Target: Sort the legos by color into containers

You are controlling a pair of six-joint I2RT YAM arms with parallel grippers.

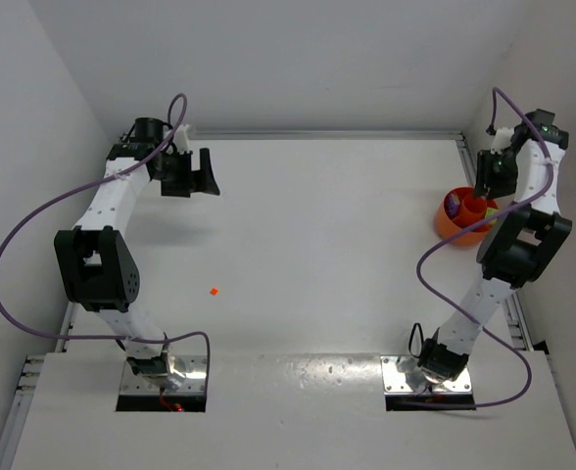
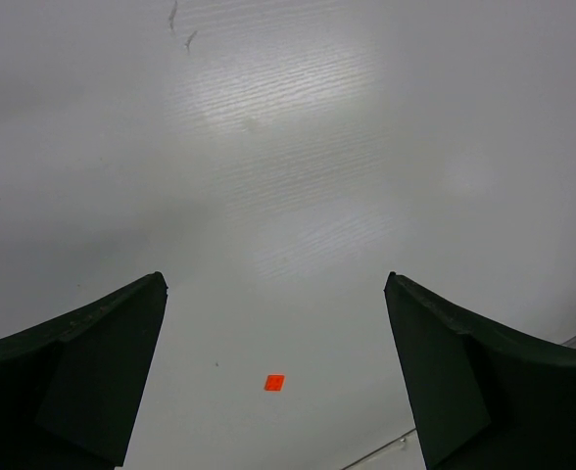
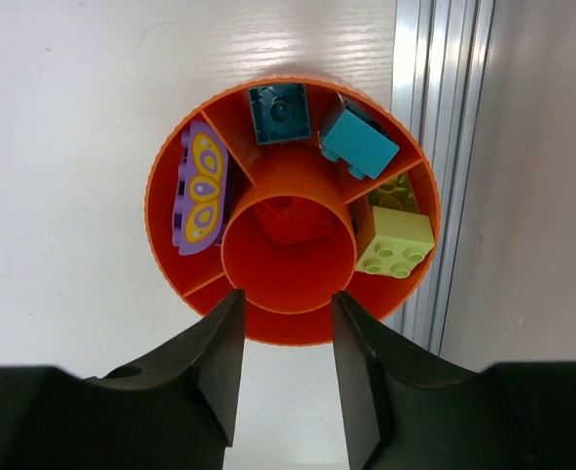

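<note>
One tiny orange-red lego (image 1: 214, 291) lies alone on the white table, left of centre; the left wrist view shows this lego (image 2: 274, 382) flat on the surface. My left gripper (image 1: 192, 174) hangs open at the far left, well above the table and apart from it, fingers (image 2: 102, 362) wide. My right gripper (image 3: 287, 296) hovers open over the near rim of an orange round container (image 3: 286, 328) at the far right (image 1: 453, 227). Its centre cup holds a red brick (image 3: 290, 217). Its outer compartments hold a purple piece (image 3: 201, 186), teal bricks (image 3: 357, 142) and lime bricks (image 3: 396, 240).
A metal rail (image 3: 445, 117) runs along the table's right edge, right beside the container. White walls close in the table at the back and on both sides. Purple cables loop off both arms.
</note>
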